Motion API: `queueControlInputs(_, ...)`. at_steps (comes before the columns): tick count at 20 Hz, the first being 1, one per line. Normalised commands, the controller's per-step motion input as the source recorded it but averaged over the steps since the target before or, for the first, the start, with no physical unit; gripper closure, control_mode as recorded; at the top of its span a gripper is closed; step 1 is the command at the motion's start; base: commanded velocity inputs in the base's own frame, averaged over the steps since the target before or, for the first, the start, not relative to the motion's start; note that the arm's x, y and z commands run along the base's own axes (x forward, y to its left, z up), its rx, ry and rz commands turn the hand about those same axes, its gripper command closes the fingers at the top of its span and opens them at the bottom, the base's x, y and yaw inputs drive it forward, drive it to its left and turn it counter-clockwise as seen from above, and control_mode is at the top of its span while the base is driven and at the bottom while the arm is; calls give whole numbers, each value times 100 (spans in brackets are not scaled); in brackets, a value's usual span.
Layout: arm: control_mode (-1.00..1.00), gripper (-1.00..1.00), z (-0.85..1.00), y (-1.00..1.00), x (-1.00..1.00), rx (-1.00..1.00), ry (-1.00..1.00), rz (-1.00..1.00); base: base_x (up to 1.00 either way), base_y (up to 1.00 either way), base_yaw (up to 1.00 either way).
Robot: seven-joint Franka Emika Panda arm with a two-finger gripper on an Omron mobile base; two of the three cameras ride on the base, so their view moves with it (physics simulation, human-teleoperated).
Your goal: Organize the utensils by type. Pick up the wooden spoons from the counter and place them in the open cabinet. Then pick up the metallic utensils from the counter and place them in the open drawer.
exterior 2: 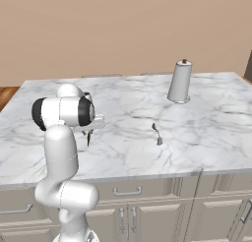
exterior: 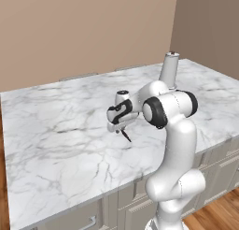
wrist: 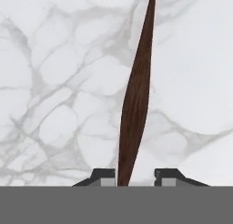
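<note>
Dark fingertips (wrist: 104,175) of the gripper (wrist: 135,176) flank the slim brown handle (wrist: 136,95), grip unclear, over veined marble counter (exterior 2: 211,123) near a small silver spoon (exterior 2: 156,133) and grey cylinder (exterior 2: 179,81).

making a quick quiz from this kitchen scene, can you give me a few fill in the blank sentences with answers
1. The dark brown handle lies between the two ____ of the gripper.
2. The counter has a white ____ top with grey veins.
3. The small silver spoon lies on the counter in front of the tall grey ____.
4. Under the counter top are light grey ____ with bar handles.

Missing words: fingertips; marble; canister; cabinet fronts
</note>
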Motion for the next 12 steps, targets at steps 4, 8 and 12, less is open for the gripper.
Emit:
queueControlInputs(4, -100, 100, -25, 0, -23, 4, -12, -12, 0, 0, 0)
queueControlInputs(8, -100, 100, -8, 0, -16, 5, -13, -10, 0, 0, 0)
queueControlInputs(12, -100, 100, 2, 0, -3, 2, -6, -8, 0, 0, 0)
